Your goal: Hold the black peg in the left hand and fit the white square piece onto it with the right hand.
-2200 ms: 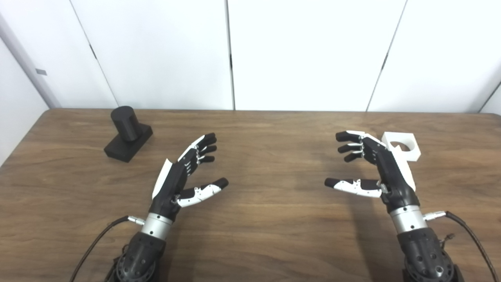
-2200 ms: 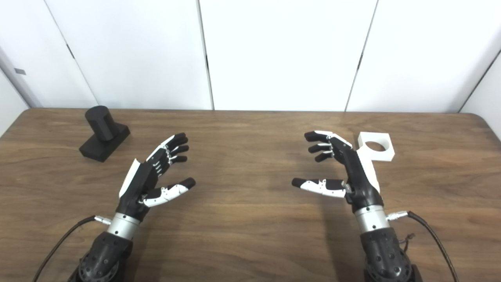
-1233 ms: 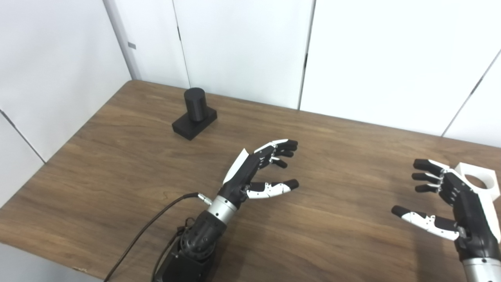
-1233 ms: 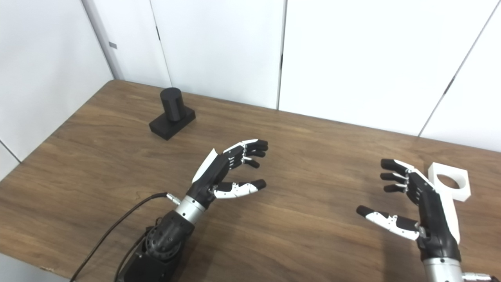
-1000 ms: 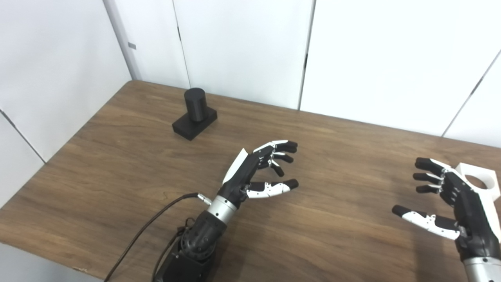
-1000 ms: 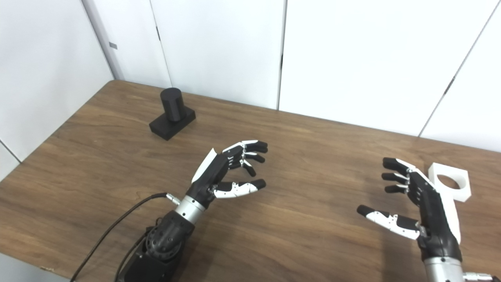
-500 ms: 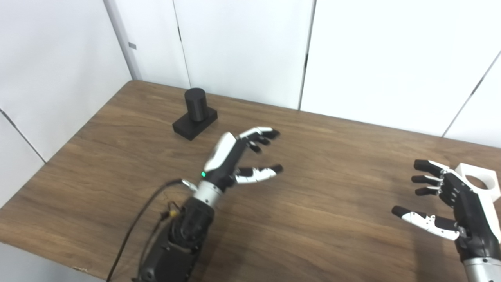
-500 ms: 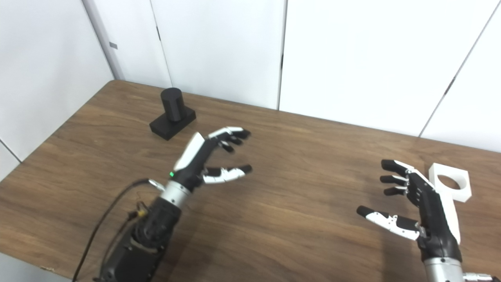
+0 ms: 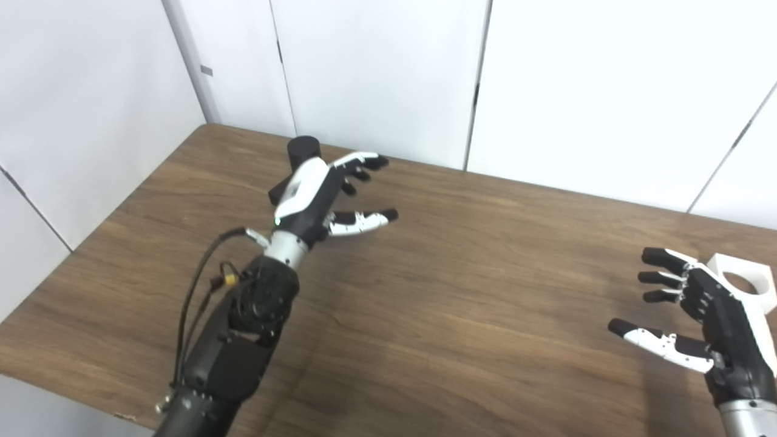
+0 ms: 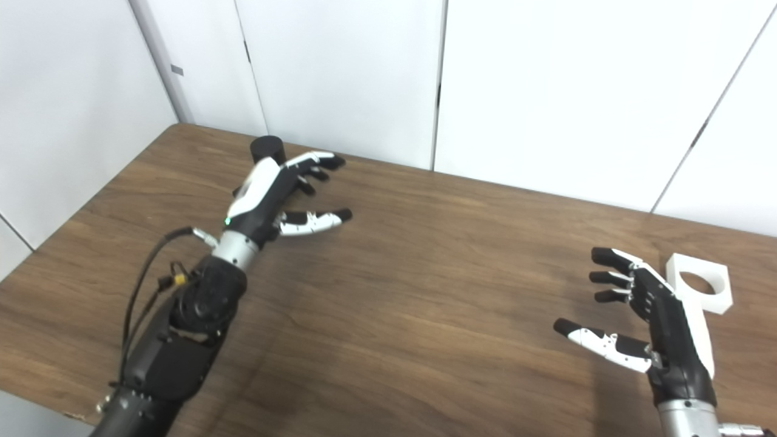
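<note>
My left hand (image 9: 315,197), fingers apart and empty, hangs just in front of the upright peg (image 9: 301,152) at the bench's far left, while my right hand (image 9: 707,321), likewise spread, waits beside the square (image 9: 743,283).

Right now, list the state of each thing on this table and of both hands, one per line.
black peg: upright on the table, not held, partly hidden behind the left hand.
white square piece: flat on the table, not held, hole up.
left hand: open, fingers spread, in front of the peg.
right hand: open, empty, beside the white piece.
</note>
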